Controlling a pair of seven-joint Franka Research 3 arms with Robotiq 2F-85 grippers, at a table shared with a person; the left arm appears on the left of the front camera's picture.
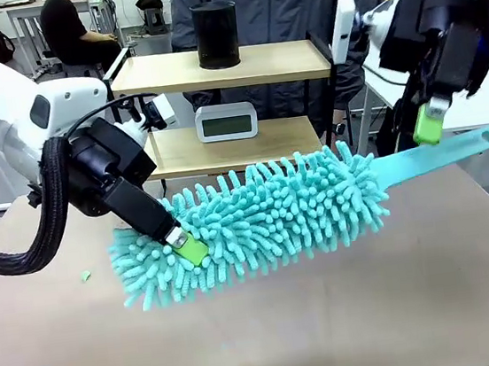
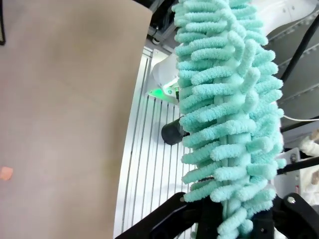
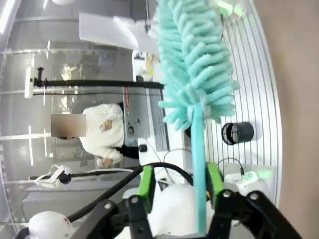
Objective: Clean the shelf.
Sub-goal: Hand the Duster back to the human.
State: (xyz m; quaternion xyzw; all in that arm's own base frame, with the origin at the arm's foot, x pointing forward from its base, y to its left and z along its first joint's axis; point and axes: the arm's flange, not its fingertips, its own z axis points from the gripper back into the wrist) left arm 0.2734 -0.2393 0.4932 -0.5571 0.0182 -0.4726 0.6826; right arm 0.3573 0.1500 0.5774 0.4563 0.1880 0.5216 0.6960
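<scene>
Across the table point(image 1: 351, 322), the shelf point(image 1: 221, 68) stands before a person. Left end effector point(image 1: 185, 246) clamps the teal duster point(image 1: 266, 216); right end effector point(image 3: 179, 184) stands open around its handle point(image 3: 198, 164).

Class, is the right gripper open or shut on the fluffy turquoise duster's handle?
Open: the right gripper has its green pads spread either side of the fluffy turquoise duster handle.

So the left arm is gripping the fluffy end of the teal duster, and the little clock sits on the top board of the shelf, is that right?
Not quite. The left gripper does clamp the duster by its fluffy end, but the clock sits on the lower board of the shelf. The top board carries a black cylinder. The front view shows it.
</scene>
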